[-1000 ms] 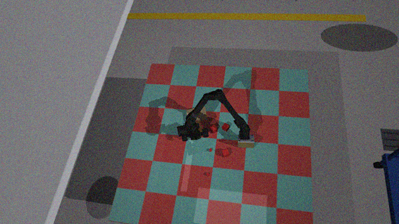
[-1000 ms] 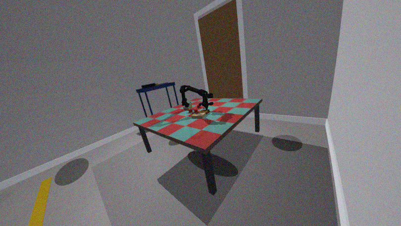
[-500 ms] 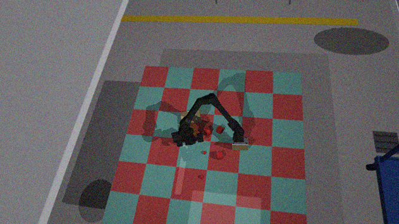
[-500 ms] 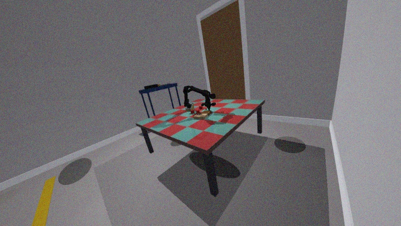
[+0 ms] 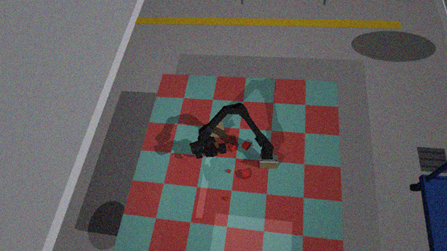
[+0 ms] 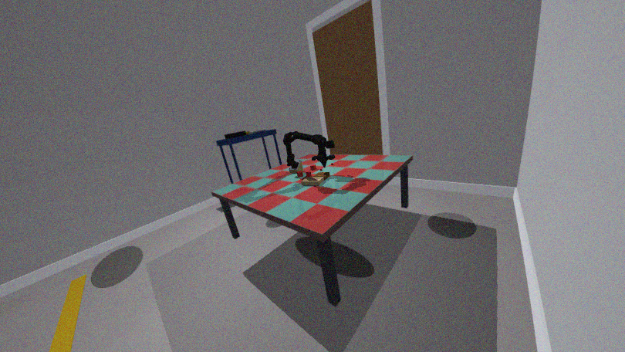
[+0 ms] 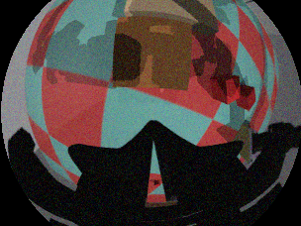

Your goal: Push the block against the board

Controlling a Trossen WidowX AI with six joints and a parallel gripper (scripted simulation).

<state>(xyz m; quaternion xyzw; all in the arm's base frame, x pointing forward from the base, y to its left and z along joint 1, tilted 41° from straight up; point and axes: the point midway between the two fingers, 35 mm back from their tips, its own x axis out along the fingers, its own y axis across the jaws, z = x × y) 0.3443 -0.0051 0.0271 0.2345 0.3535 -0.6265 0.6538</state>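
The brown square block [image 7: 165,59] [image 6: 323,174] stands on the checkered table, just ahead of my fingertips in the wrist view. The beige board [image 7: 158,9] [image 6: 309,180] [image 5: 220,125] lies flat beyond it. In the wrist view the block's far side runs along the board's near side, with no gap visible; full contact cannot be told. Their left edges lie close together but look slightly offset; the board extends farther right. A dark shadow covers part of the block. My gripper [image 7: 152,124] [image 6: 324,165] is shut and empty, its tips short of the block's near side.
Red objects [image 7: 245,96] [image 5: 245,145] lie right of the block in the wrist view. Another red piece [image 5: 246,173] lies nearer the arm's base [image 5: 268,160]. The checkered table [image 5: 320,177] lies under everything, with shadows of the arm across it.
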